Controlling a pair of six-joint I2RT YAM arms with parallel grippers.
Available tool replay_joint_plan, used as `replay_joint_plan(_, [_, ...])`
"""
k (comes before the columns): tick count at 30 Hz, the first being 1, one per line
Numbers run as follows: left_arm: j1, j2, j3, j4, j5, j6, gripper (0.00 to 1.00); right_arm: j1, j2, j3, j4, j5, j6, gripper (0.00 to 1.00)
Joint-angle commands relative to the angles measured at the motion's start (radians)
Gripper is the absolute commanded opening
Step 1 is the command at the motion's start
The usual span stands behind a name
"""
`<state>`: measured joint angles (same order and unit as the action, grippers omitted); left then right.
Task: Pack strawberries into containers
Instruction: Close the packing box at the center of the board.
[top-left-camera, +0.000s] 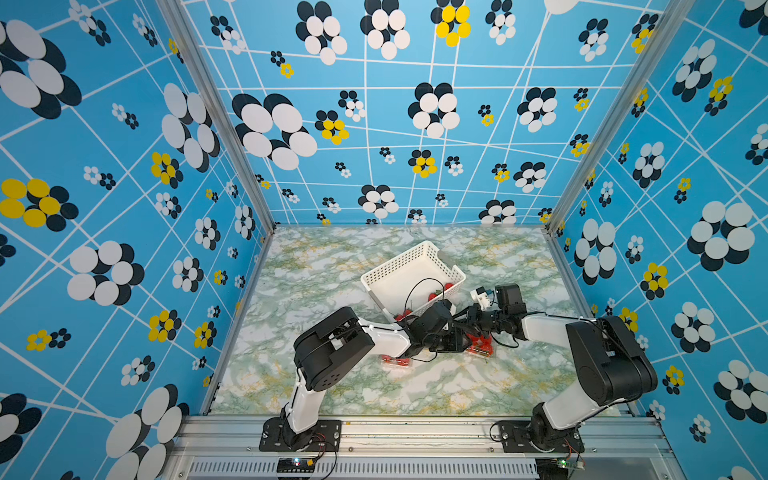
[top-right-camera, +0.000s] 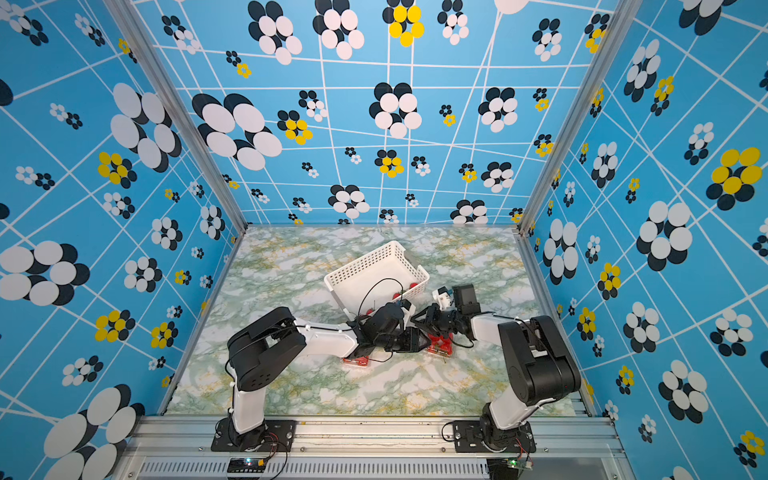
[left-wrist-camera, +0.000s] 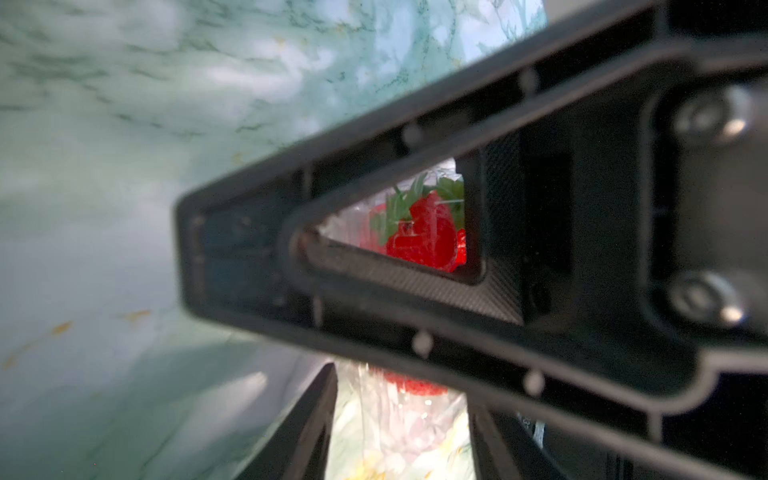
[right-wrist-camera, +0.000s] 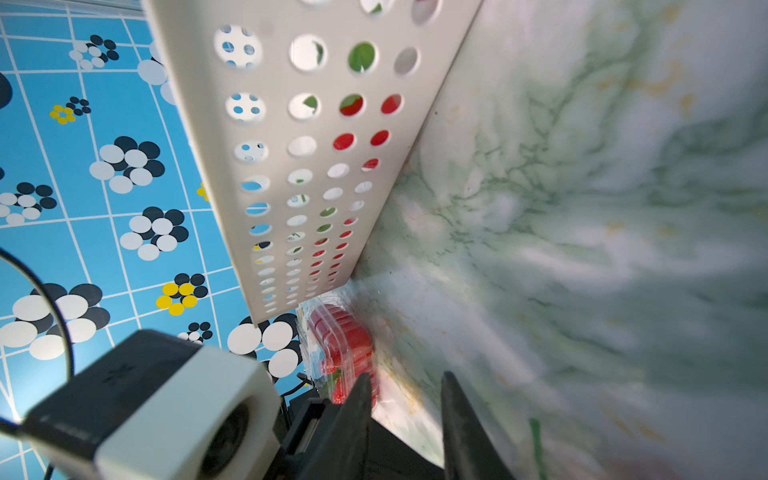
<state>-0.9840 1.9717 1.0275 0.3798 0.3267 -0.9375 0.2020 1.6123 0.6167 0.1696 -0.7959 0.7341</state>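
My left tool (left-wrist-camera: 399, 399) straddles the clear box (left-wrist-camera: 353, 220) of strawberries (left-wrist-camera: 424, 237) on the desk (left-wrist-camera: 124, 166); whether it grips, I cannot tell. My right tool (right-wrist-camera: 405, 376) is parted, seemingly empty. I'd squeeze the box shut gently, sparing the fruit.

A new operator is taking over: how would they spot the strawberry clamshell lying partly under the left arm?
On the green marble table, look on the near side of the white perforated basket. The clear clamshell of strawberries peeks out from under the left arm's white forearm. The other visible clamshell sits further right, where both arms meet.
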Motion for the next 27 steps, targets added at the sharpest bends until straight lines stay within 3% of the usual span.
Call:
replay_joint_plan(1, [-0.002,0.028,-0.014,0.036,0.017,-0.013,0.44,-0.007,0.021,-0.017,-0.013,0.012,0.002,0.31])
replay_joint_plan(5, [-0.004,0.048,-0.006,0.039,0.034,-0.028,0.44,-0.007,0.020,-0.016,-0.011,0.011,0.003,0.31])
replay_joint_plan(15, [-0.004,0.061,-0.012,0.056,0.044,-0.044,0.29,-0.007,0.024,-0.017,-0.005,0.016,0.004,0.30])
replay_joint_plan(19, [-0.007,0.066,-0.011,0.056,0.053,-0.051,0.29,-0.007,0.026,-0.017,-0.004,0.015,0.005,0.30])
replay_joint_plan(24, [-0.007,0.081,0.002,0.051,0.062,-0.055,0.17,-0.007,0.027,-0.017,-0.002,0.015,0.005,0.30])
replay_joint_plan(27, [-0.005,0.081,0.002,0.047,0.061,-0.055,0.15,-0.007,0.025,-0.020,-0.002,0.013,0.004,0.30])
